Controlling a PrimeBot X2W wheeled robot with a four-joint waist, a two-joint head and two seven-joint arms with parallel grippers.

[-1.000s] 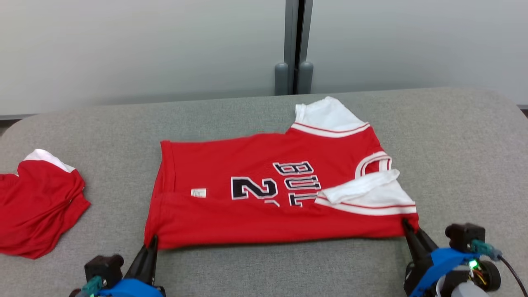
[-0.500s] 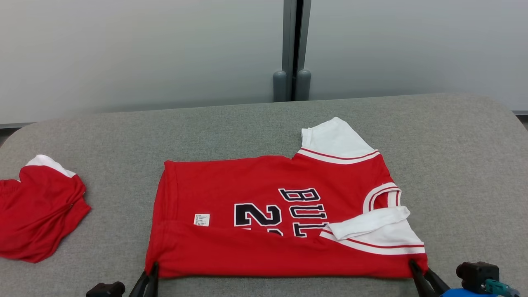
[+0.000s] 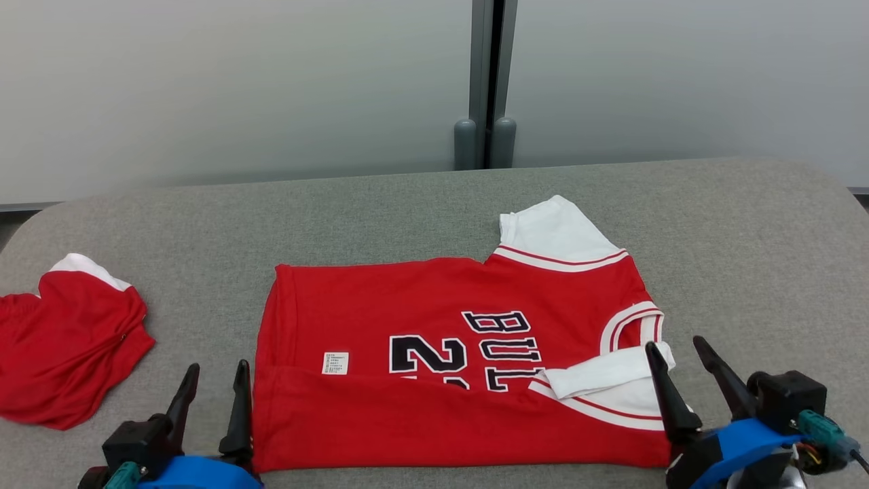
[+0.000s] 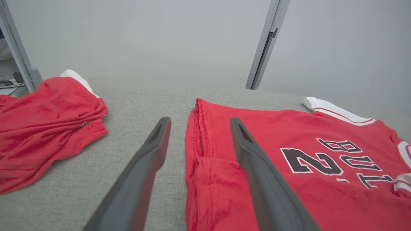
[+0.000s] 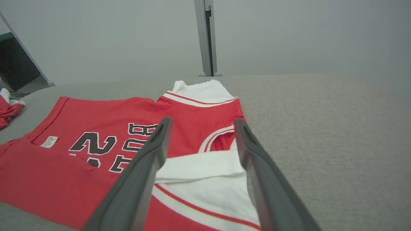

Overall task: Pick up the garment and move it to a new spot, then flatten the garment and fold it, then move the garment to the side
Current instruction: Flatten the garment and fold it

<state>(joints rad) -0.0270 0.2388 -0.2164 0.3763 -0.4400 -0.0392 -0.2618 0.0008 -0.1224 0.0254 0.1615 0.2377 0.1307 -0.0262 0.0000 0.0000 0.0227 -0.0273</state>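
My left pincer (image 3: 218,367) and right pincer (image 3: 674,343) stand spread over the grey cloth desk (image 3: 407,204); pale panels (image 3: 204,88), perhaps glass, behind.

A grey, felt-covered bench (image 3: 407,204) with rounded corners spans the head view. On its left part lies a crumpled red cloth heap with a white edge (image 3: 68,353), bunched in folds and cut off by the frame's side. Behind the bench stands a pale grey matt wall (image 3: 204,81), split by a narrow vertical grey post with a dark slot (image 3: 490,68). Two short rounded grey stubs (image 3: 465,144) sit at the post's foot. In the left wrist view a second grey post (image 4: 16,54) rises beyond the heap, with thin dark cables (image 4: 8,84) beside it.
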